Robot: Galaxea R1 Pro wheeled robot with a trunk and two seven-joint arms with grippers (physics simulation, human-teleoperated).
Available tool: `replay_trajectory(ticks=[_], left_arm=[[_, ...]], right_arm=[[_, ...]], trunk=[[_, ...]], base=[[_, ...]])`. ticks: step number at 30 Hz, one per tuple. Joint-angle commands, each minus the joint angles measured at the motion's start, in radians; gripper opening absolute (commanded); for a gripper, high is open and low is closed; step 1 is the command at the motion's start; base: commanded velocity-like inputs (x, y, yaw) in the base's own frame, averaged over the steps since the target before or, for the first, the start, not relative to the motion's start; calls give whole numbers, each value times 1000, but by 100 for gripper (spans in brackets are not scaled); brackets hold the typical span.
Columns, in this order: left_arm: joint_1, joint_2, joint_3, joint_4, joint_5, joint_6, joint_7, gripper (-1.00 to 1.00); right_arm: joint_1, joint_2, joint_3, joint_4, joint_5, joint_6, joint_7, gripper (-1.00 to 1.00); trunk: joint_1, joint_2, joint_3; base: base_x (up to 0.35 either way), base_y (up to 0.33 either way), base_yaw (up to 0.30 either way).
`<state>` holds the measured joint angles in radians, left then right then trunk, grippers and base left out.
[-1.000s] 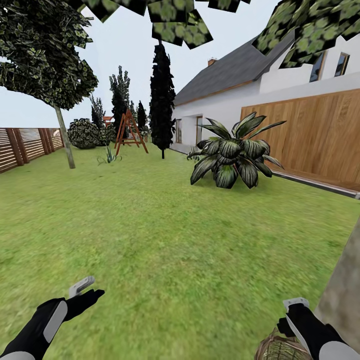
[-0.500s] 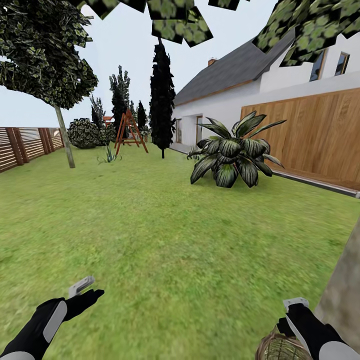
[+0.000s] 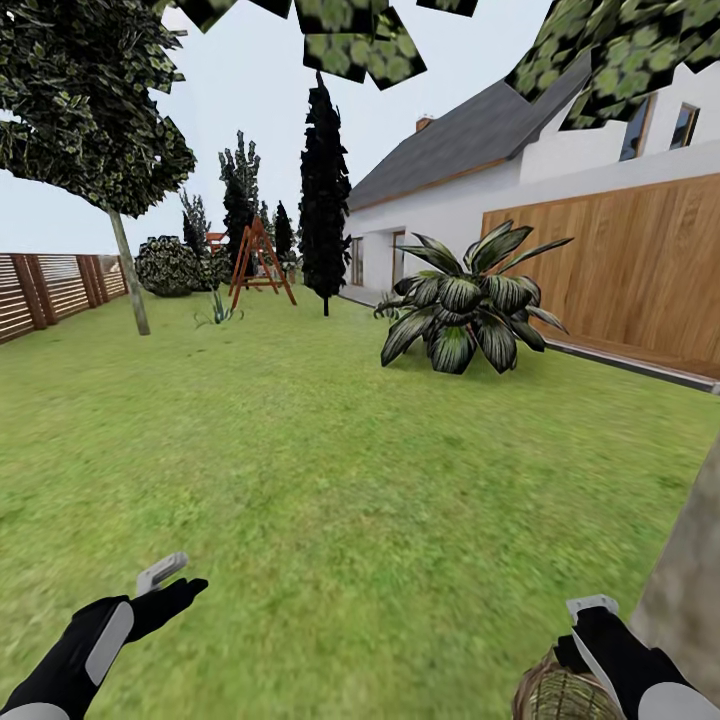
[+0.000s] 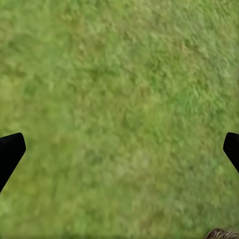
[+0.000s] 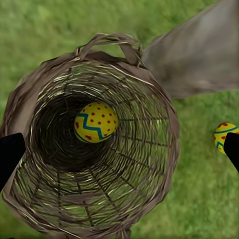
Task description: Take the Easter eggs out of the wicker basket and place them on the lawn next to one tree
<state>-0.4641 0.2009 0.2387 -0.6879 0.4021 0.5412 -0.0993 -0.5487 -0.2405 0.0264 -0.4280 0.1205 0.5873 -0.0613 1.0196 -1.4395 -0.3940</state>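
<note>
Right end effector (image 5: 119, 149) open above wicker basket (image 5: 149, 194) | left (image 4: 119, 154) open, seemingly empty

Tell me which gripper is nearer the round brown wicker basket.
Right. The right gripper hangs directly above the round brown wicker basket; the left gripper hovers over bare lawn, well off to its side.

Green lawn (image 3: 330, 480) fills the middle; a leafy plant (image 3: 465, 310) sits right of centre, the wicker basket (image 3: 560, 695) peeks in lower right.
</note>
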Motion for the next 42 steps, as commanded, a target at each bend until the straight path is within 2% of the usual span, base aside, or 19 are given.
replay_trajectory(ticks=[1, 42], left_arm=[[-1, -1, 2, -1, 1, 6, -4, 100], [-1, -3, -1, -1, 0, 6, -3, 100]], right_arm=[[0, 0, 3, -2, 8, 6, 1, 100], [0, -2, 1, -2, 8, 6, -1, 100]], trunk=[[4, -8, -4], [161, -295, -133]], base=[[0, 0, 0], [0, 0, 0]])
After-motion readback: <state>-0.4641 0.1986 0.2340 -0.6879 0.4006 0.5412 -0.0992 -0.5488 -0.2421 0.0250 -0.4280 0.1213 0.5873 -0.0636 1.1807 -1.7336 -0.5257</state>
